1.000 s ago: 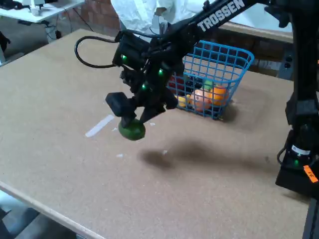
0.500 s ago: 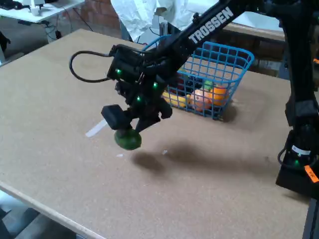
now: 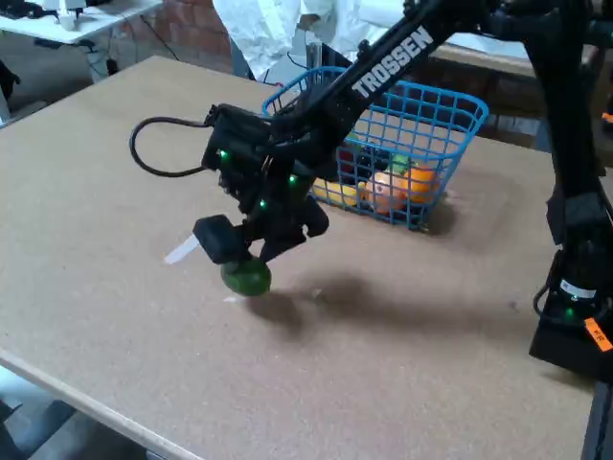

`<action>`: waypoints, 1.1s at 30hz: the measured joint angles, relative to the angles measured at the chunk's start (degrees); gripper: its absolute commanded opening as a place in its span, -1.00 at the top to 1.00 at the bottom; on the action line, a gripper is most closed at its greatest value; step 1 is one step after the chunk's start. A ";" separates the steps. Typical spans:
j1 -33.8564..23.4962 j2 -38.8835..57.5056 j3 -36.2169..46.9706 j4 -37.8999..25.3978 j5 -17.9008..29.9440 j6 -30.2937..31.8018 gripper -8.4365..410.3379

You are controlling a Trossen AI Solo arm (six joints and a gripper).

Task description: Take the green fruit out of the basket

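Observation:
In the fixed view the dark green oval fruit (image 3: 247,277) hangs just above the tabletop, left of centre, well outside the basket. My gripper (image 3: 243,259) is shut on it from above, its black fingers (image 3: 215,239) clasping the fruit's top. The blue wire-mesh basket (image 3: 450,120) stands behind, to the upper right, with orange, yellow and red fruit inside. The arm marked TROSSEN reaches down across the basket's left end and hides part of it.
A strip of white tape (image 3: 180,251) lies on the brown table (image 3: 115,144) just left of the fruit. The arm's black base (image 3: 575,326) stands at the right edge. Crumpled white (image 3: 278,29) sheeting is behind the table. The table's front edge runs lower left.
The gripper has carried the green fruit down and slightly left, from well above the table to just over its surface. The basket has not moved.

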 measured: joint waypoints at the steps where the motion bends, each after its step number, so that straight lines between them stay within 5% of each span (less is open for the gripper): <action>1: 0.02 0.24 0.00 0.28 0.09 -0.02 -0.03; 33: 0.52 3.87 0.00 4.55 3.28 -0.42 -0.03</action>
